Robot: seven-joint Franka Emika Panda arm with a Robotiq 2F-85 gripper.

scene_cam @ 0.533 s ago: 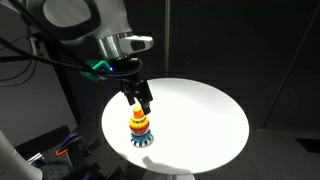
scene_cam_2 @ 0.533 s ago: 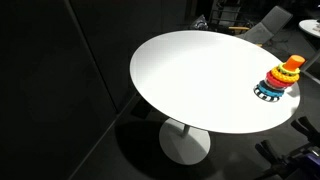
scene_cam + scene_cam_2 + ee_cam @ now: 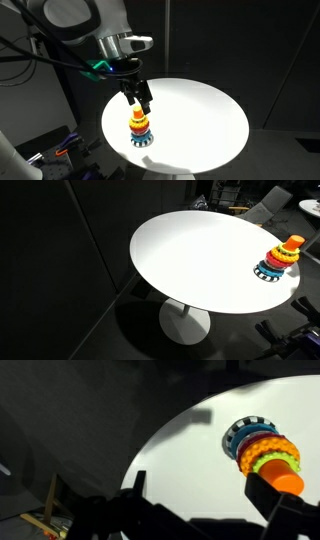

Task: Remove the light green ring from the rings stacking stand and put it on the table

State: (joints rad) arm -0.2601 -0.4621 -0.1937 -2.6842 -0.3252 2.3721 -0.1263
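Observation:
The rings stacking stand (image 3: 139, 126) stands near the edge of the round white table (image 3: 195, 118). It also shows in the other exterior view (image 3: 280, 260) and in the wrist view (image 3: 258, 445). In the wrist view the light green ring (image 3: 264, 460) sits on the stack just under the orange top piece (image 3: 281, 480), above yellow-orange and red rings and the blue base. My gripper (image 3: 138, 101) hovers just above the stack's top. In the wrist view its fingers (image 3: 210, 500) are spread wide and hold nothing; one finger is beside the orange top.
The table (image 3: 200, 260) stands on a single pedestal in a dark room. Cables and equipment lie on the floor by the table (image 3: 55, 150). A chair and other furniture stand behind the table (image 3: 262, 208).

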